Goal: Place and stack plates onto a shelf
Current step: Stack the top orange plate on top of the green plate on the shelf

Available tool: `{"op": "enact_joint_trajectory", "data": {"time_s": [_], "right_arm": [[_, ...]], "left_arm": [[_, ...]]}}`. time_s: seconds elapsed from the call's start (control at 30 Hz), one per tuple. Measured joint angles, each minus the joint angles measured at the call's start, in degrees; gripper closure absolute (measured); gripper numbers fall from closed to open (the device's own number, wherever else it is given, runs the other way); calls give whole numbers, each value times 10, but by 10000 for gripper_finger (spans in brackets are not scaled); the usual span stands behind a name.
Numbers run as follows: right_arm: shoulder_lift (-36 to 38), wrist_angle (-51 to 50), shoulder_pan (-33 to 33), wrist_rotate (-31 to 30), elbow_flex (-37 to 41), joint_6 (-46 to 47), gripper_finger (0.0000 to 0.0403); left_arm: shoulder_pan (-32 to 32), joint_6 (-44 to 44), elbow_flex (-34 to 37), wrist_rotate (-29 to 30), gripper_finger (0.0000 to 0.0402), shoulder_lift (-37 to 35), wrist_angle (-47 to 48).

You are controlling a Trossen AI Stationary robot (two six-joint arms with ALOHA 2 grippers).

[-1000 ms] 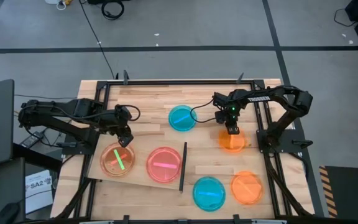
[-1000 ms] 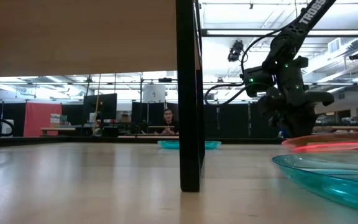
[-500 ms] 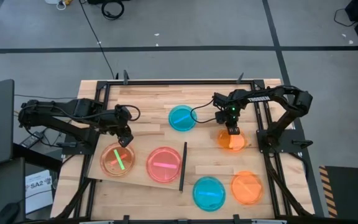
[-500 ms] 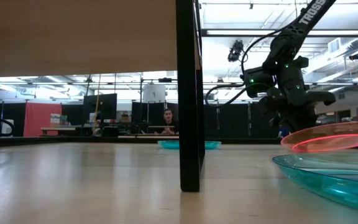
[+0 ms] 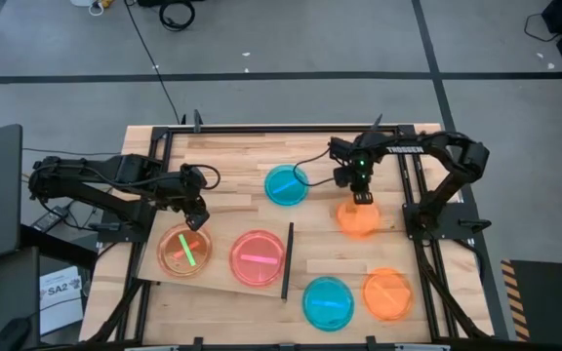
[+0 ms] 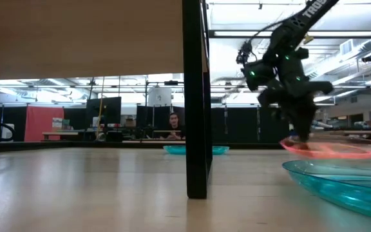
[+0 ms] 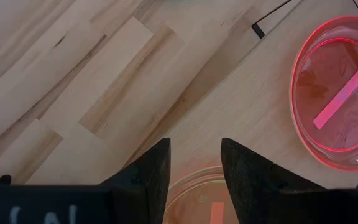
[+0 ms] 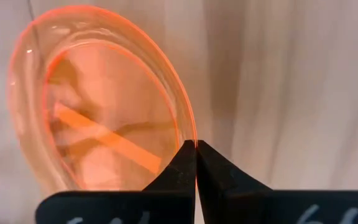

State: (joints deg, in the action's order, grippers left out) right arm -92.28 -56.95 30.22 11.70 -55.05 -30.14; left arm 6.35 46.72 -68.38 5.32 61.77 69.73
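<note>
Nearest the table's front edge you have a blue plate and an orange plate lying side by side, untouched; in the low view the blue rim fills the near right corner.

Just left of them lies the shelf, a pale panel with its black upright strip on the edge toward the loose plates. Two plates already sit on it: a pink plate beside the strip and a second orange plate with a green bar at the left end, probably laid apart as bases for stacks.

Your left gripper hangs over the far rim of that green-barred plate, fingers apart, nothing between them. It looks parked there after a drop-off.

Farther back, your right gripper is pinched tight on the rim of a third orange plate. The plate hangs off the fingertips, extending toward the front edge, raised and slightly tilted. An edge grip suits a thin plate. It is well right of the shelf.

Farthest back, a second blue plate lies flat, left of the right gripper.
</note>
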Motion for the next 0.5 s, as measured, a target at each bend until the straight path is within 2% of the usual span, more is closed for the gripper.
{"op": "enact_joint_trajectory", "data": {"time_s": [0.27,0.5], "right_arm": [[1,-41,0,-16,-86,12,398],[1,-44,1,-33,-161,69,398]], "left_arm": [[0,0,0,9,253,0,0],[0,0,0,88,253,0,-1]]}}
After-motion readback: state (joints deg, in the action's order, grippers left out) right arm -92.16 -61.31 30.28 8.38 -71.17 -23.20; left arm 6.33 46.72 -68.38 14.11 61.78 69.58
